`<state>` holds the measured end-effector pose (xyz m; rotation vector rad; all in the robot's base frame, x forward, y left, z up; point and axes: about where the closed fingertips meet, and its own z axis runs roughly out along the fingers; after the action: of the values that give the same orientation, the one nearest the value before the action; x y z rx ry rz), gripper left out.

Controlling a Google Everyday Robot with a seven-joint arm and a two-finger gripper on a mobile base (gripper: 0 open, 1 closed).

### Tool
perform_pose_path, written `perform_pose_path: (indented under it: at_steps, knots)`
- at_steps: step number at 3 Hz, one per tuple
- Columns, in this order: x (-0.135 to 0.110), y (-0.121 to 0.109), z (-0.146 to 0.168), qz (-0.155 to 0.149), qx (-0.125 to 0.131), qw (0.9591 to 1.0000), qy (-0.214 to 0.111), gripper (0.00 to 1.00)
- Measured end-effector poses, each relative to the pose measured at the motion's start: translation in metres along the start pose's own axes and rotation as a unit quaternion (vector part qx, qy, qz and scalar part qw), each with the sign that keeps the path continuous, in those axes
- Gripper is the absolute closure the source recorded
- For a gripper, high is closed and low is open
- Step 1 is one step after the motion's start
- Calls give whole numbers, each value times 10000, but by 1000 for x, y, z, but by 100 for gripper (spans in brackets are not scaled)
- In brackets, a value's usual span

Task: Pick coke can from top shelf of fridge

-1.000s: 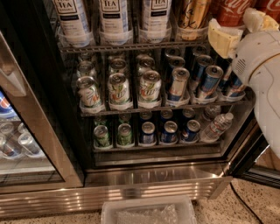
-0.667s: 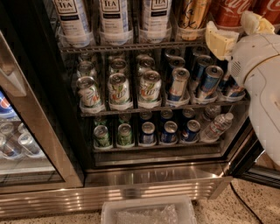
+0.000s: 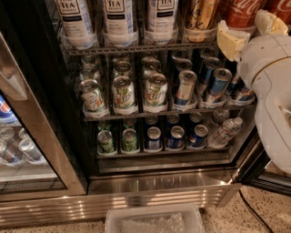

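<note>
Nearest, a clear bin (image 3: 154,219) sits on the floor before the fridge (image 3: 159,191). The white arm (image 3: 273,100) rises along the right side, the only arm there is.

Inside, on the lowest rack, the front row holds two green cans (image 3: 106,141), three blue cans (image 3: 176,136) and one water bottle (image 3: 225,131) standing at a lean. On the middle rack, the front row holds three tilted green-and-white cans (image 3: 123,93) and at least three blue ones to their right, with more rows behind.

Farthest up is the tabletop (image 3: 136,48), the wire top rack. It carries three tea bottles (image 3: 118,18), one gold can (image 3: 200,13) and two coke cans (image 3: 241,11). The second coke can shows at the right corner.

The first coke can stands upright near the tabletop's right end, at its front edge. Its long axis is vertical.

The claw (image 3: 250,31) hangs just in front of and below it, spread wide and gripping nothing. One pale finger (image 3: 231,41) is low on the can's left and the other is to its right — so the can lies up and beyond the gap, slightly left. By my judgement the claw should lift and push in before it closes.
</note>
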<state>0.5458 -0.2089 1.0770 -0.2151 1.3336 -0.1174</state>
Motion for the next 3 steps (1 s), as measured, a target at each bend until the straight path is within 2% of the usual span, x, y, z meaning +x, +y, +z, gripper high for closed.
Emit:
perform_pose_path:
  at_steps: [3]
  knots:
    - [-15,-12,20,-110,270,9993,-247,45]
